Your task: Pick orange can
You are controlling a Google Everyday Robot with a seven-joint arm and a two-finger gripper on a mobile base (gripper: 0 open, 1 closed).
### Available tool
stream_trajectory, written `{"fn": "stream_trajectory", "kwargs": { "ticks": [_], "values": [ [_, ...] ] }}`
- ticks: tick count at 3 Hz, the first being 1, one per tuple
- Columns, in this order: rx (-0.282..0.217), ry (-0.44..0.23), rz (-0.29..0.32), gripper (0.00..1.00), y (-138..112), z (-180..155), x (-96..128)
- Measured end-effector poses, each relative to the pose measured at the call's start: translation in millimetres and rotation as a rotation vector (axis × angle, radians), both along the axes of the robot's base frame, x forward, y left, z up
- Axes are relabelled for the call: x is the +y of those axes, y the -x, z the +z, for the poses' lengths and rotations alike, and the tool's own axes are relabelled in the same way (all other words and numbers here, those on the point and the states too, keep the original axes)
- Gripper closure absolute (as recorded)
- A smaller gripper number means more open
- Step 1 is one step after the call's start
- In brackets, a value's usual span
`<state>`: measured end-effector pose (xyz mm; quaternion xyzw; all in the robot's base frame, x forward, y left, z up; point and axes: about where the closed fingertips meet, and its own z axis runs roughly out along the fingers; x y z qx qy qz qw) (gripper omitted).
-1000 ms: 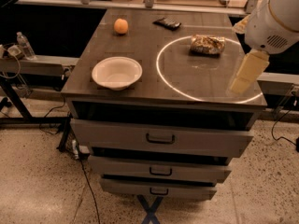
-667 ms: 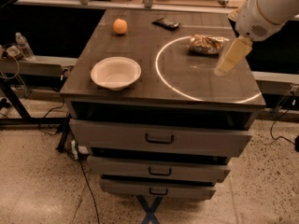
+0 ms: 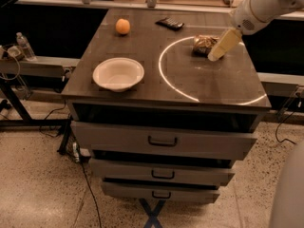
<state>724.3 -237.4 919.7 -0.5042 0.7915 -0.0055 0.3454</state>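
Note:
The orange can (image 3: 203, 44) is a crinkled, shiny gold-brown item lying on the dark tabletop at the back right, just inside a bright ring of light. My gripper (image 3: 217, 56) comes in from the upper right on a white arm. Its pale yellow tip hangs right at the can's right side and covers that edge.
A white bowl (image 3: 118, 73) sits at the front left of the tabletop (image 3: 190, 84). A small round orange fruit (image 3: 122, 26) lies at the back left and a flat black remote-like object (image 3: 170, 23) at the back middle. Drawers lie below the top. A water bottle (image 3: 24, 46) stands far left.
My gripper has moved left and toward the back, from the table's right edge to right beside the can. The can, bowl and fruit have not moved on the table.

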Motion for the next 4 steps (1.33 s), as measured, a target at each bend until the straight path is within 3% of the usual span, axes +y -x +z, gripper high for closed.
{"fn": "stream_trajectory", "kwargs": {
  "ticks": [1, 2, 3, 4],
  "values": [
    [0.046, -0.046, -0.061, 0.0, -44, -27, 3],
    [0.087, -0.052, -0.087, 0.0, -62, -47, 8],
    [0.126, -0.048, -0.093, 0.17, -70, -63, 14],
    [0.163, -0.046, -0.083, 0.49, -67, -74, 17]
  ]
}}
